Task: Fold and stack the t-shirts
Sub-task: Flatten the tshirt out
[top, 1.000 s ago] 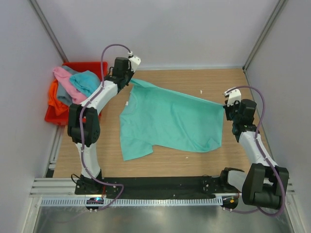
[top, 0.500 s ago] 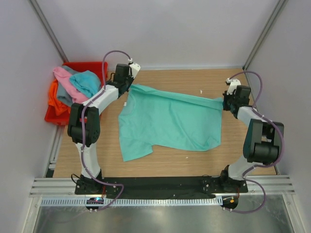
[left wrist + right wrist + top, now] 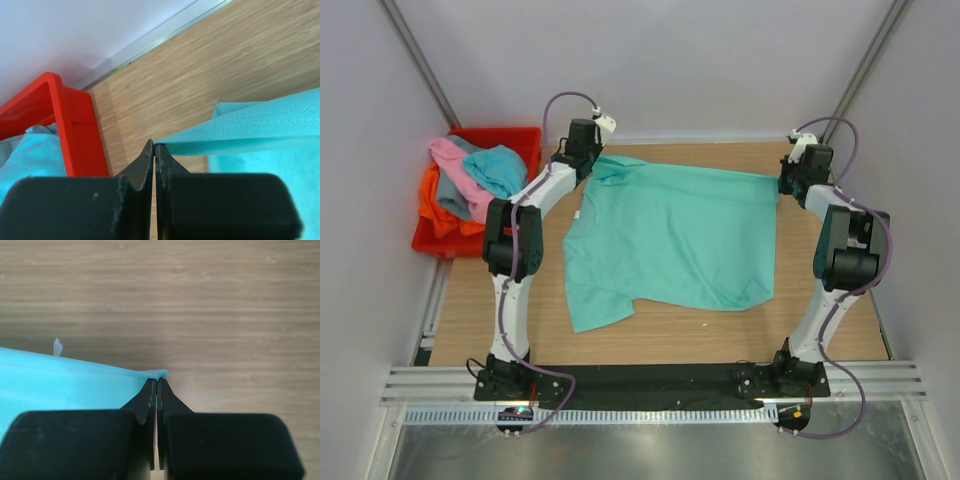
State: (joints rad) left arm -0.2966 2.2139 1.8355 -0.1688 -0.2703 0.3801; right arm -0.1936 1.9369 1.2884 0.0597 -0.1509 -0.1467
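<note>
At the far corners of the mint green t-shirt (image 3: 670, 235), the left end effector (image 3: 154, 146) and right end effector (image 3: 156, 380) pinched its edge, taut between them.

1. No legible text, brand, number or sign in any view.
2. Small white scrap (image 3: 58, 346) just beside the edge of the mint green cloth t-shirt (image 3: 60, 387): blurred, no print discernible.

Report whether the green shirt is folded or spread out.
Spread out, not folded: the green shirt lies open across the table, its far corners pinched by the left fingers and right fingers.
</note>
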